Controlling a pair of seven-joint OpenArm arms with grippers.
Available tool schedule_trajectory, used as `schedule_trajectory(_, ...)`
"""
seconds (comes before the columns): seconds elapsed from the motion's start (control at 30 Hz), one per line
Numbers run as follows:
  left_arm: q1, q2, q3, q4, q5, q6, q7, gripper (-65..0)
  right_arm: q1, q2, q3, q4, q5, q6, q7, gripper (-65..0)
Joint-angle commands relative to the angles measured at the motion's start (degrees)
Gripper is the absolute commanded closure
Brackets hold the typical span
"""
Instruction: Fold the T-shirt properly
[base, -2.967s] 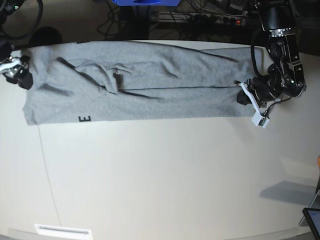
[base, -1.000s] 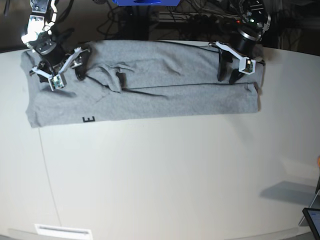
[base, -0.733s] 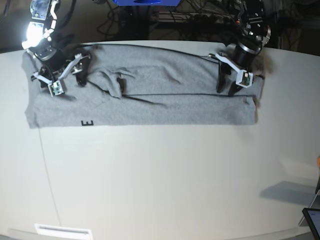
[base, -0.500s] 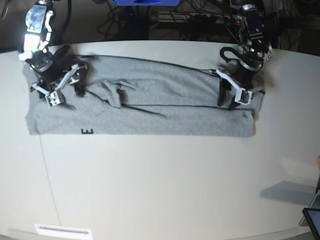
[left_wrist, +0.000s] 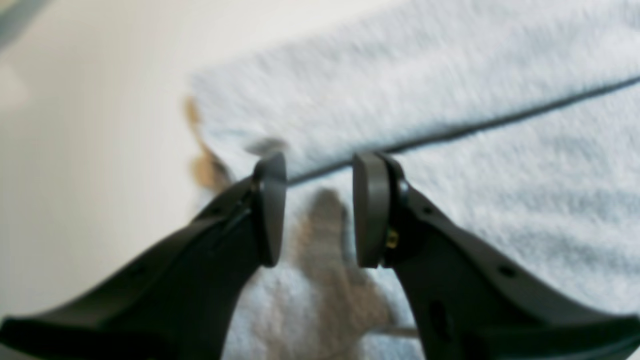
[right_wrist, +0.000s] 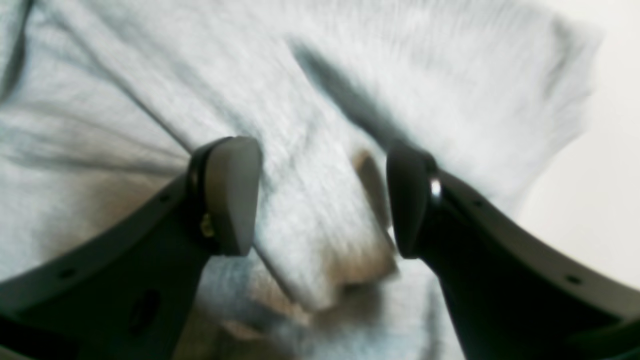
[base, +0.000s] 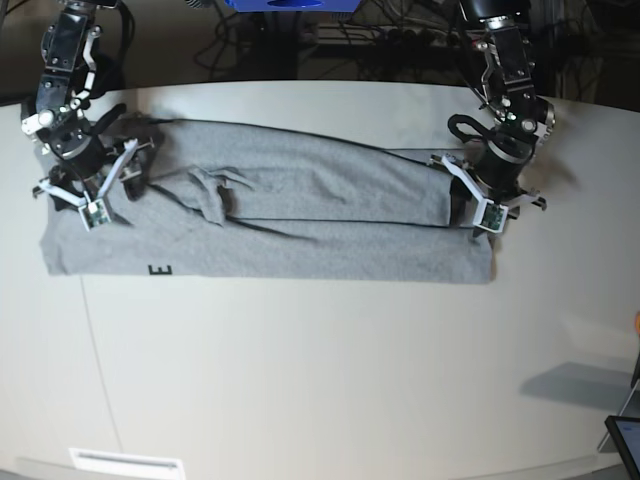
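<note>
The light grey T-shirt (base: 300, 230) lies as a long folded band across the far half of the table, with a black letter E (base: 158, 270) at its near left edge. My left gripper (base: 472, 212) hovers over its right end. In the left wrist view that gripper (left_wrist: 319, 172) is open, its tips above the T-shirt (left_wrist: 450, 75) beside a dark fold line. My right gripper (base: 112, 188) hovers over the left end. In the right wrist view it (right_wrist: 320, 192) is open wide, with a ridge of the T-shirt (right_wrist: 125, 90) bunched beneath the fingers.
The white table (base: 320, 380) stretches toward the near edge. A white label (base: 125, 462) lies at the front left, a dark tablet corner (base: 625, 440) at the front right. Cables and a blue object (base: 290, 5) sit behind the table's far edge.
Both grippers have moved toward the table's near side and the T-shirt has slid with them, a little leftward too. Its right end has drawn in and the upper fold has flattened.
</note>
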Motion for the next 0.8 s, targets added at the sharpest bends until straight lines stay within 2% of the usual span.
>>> schedule_trajectory(0.0,-0.5,-0.5,-0.1,2.4,-0.8,0.5,-1.3,-22.5,0.8,0.5,0.2,3.0,0.7,-0.1,0.7,-37.9)
schedule_trajectory(0.1,0.5,-0.4,-0.1,5.0,-1.0,0.5,-1.0,-22.5,1.0,0.4,0.1,6.7,0.8,0.0,-1.8,-37.9)
schedule_trajectory(0.27,3.2,-0.3,-0.8,11.8,-1.5,0.5,4.0,-22.7,1.1,0.3,0.2,8.2,0.8,0.0,-3.5,-37.7)
schedule_trajectory(0.33,4.2,0.0,-3.8,13.9,-4.6,0.5,5.6,-23.2,0.8,0.3,0.2,8.2,0.8,0.0,-3.3,-37.6)
schedule_trajectory(0.4,4.7,0.0,-8.3,14.8,-10.9,0.5,9.2,-24.4,0.8,0.2,0.2,8.2,0.8,0.0,-3.4,-37.6)
schedule_trajectory(0.5,4.6,-0.7,-18.1,14.8,-24.8,0.3,16.7,-35.8,0.7,-1.3,2.2,8.2,0.8,0.0,-3.3,-37.9)
schedule_trajectory(0.57,4.4,-2.7,-23.4,14.6,-32.1,0.2,20.9,-44.7,0.7,-2.0,2.8,8.2,0.8,0.0,-3.5,-38.0)
schedule_trajectory(0.63,4.6,-5.6,-25.5,14.4,-37.7,0.2,23.7,-53.2,0.6,-2.0,2.8,8.2,0.8,0.0,-3.5,-38.0)
schedule_trajectory(0.7,4.7,-8.0,-25.8,14.2,-41.7,0.2,24.0,-58.6,0.1,-2.0,2.7,8.2,0.8,0.0,-3.2,-38.0)
schedule_trajectory(0.77,4.2,-9.6,-25.8,11.9,-45.0,0.2,24.1,-60.8,-0.1,-2.1,2.6,8.2,0.8,0.0,-3.2,-38.0)
